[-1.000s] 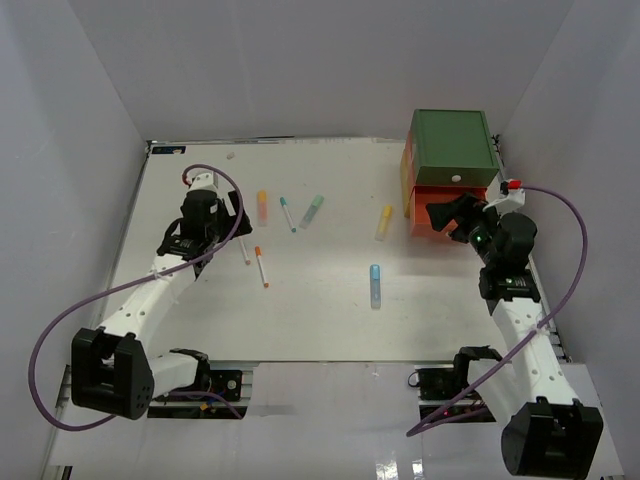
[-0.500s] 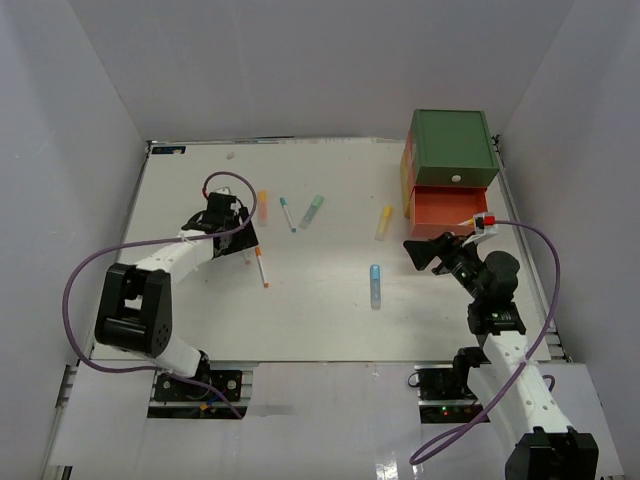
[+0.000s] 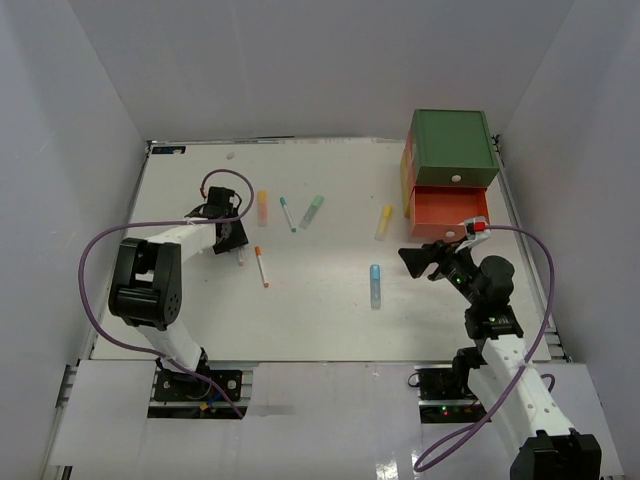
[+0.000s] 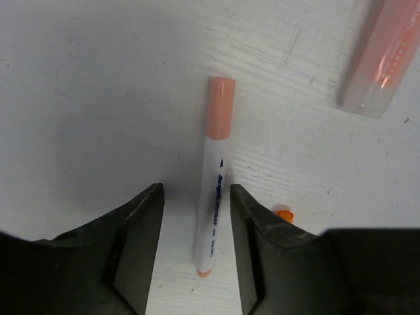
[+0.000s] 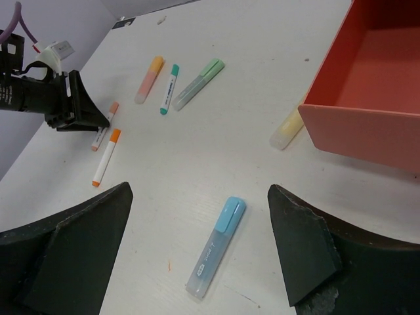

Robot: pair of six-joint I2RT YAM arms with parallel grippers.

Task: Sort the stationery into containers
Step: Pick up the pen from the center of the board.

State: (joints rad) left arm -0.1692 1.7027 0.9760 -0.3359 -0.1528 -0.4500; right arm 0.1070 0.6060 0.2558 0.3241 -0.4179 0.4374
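Tabletop (image 4: 98, 98): left tool (image 4: 195, 200) straddles peach-capped pen (image 4: 216, 157), well off edges.

Bare table (image 3: 320, 300) between orange-tipped pen (image 3: 261, 267) and blue highlighter (image 3: 375, 286), drawer stack (image 3: 452, 148) far right.

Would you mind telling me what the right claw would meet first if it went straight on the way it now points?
Hard to say; the right claw is still clear of the blue highlighter and the table, but depth is unclear, so whether it would reach either of them or pass above both can't be told.
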